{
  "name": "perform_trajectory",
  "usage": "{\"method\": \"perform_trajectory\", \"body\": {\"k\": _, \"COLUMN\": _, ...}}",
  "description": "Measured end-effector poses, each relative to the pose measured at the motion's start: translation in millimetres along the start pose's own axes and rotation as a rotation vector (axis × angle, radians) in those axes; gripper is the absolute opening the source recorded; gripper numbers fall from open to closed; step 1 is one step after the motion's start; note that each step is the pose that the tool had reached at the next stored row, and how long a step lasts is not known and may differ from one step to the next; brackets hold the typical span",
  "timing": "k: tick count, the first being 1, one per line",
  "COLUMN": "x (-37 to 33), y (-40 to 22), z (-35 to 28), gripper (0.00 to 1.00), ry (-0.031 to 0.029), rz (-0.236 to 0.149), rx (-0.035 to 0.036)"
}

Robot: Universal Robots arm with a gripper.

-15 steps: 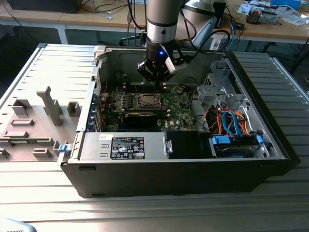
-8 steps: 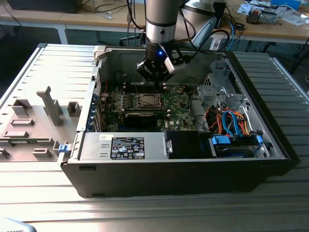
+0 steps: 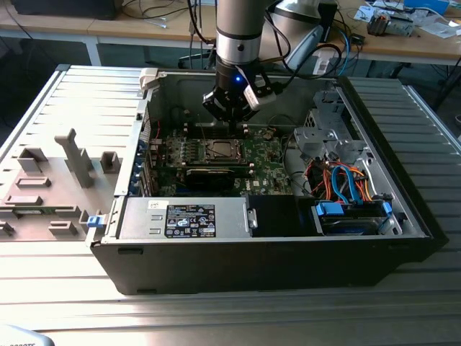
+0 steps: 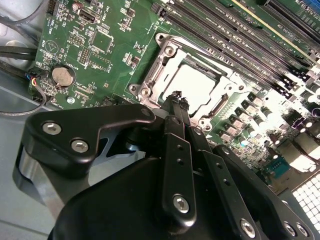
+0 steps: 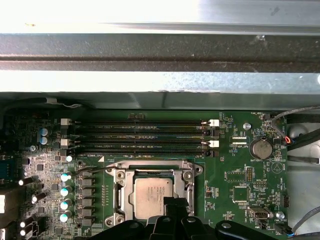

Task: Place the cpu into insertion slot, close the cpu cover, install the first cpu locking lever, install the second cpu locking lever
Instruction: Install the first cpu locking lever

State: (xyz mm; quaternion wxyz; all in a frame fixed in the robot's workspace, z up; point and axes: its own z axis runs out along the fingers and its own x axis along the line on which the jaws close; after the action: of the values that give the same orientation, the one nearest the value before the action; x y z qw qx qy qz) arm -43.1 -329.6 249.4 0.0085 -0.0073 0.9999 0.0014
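Even overhead light fills the exterior view; the ribbed metal surface (image 3: 65, 303) shines pale, and the inside of the computer case (image 3: 360, 245) sits in soft shadow. A small blue lamp glows on the arm (image 3: 237, 43). In the first wrist view the case wall (image 5: 160, 15) burns out to white glare. In the second wrist view the cpu (image 4: 192, 82) glares bright, while the close pincer (image 4: 176, 97) looks dark and slightly soft.

A ribbed grey metal table (image 3: 65, 303) fills the foreground, while behind it a long wooden workbench (image 3: 144, 32) on white legs carries tangled cables (image 3: 155, 9) and scattered clutter (image 3: 403, 18).
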Motion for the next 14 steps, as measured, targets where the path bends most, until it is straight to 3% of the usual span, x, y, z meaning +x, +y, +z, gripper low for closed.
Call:
{"method": "perform_trajectory", "body": {"k": 7, "x": 0.1, "y": 0.0, "z": 0.0, "gripper": 0.11, "ry": 0.0000, "rz": 0.000, "rx": -0.0001}}
{"method": "perform_trajectory", "body": {"k": 10, "x": 5.4, "y": 0.2, "z": -0.9, "gripper": 0.11, "ry": -0.0003, "rz": 0.000, "rx": 0.0000}}
{"method": "perform_trajectory", "body": {"k": 14, "x": 7.6, "y": 0.3, "z": -1.2, "gripper": 0.11, "ry": -0.0006, "rz": 0.000, "rx": 0.0000}}
